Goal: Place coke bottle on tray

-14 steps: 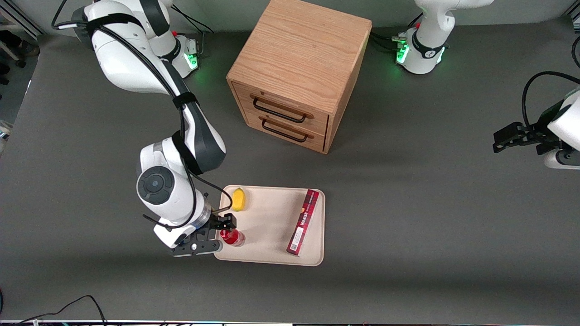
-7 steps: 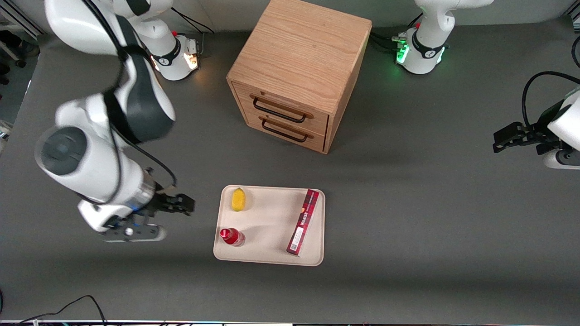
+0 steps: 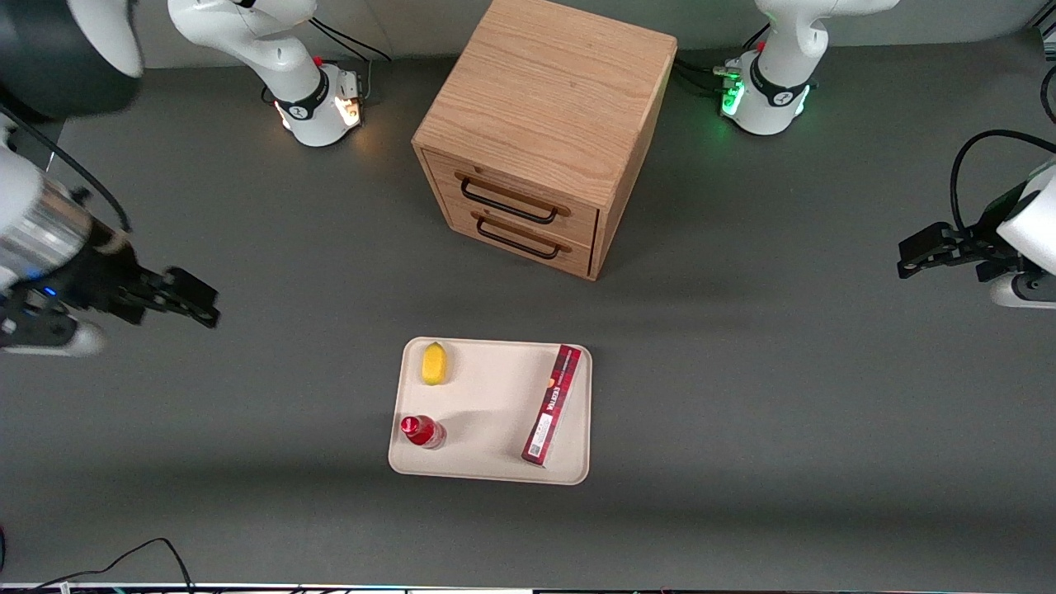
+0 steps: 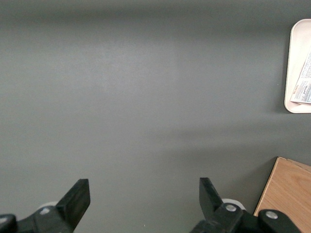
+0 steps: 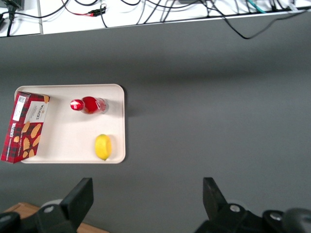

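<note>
Wooden cabinet (image 3: 540, 132) w/ two drawers stands farthest from the front cam, w/ the tray (image 3: 493, 408) (image 5: 68, 126) (image 4: 297, 68) nearer the cam in front of its drawers. On the tray: long red box (image 3: 551, 404) (image 5: 23, 127) along the edge toward the parked arm's end, yellow lemon (image 3: 434, 364) (image 5: 103, 146) at a corner nearer the cabinet, and the coke bottle (image 3: 422, 431) (image 5: 88, 105) standing upright, nearer the cam than the lemon. Gripper (image 3: 191, 302) (image 5: 148, 196) hangs high, well apart from the tray toward the working arm's end, fingers spread wide, holding nothing.
</note>
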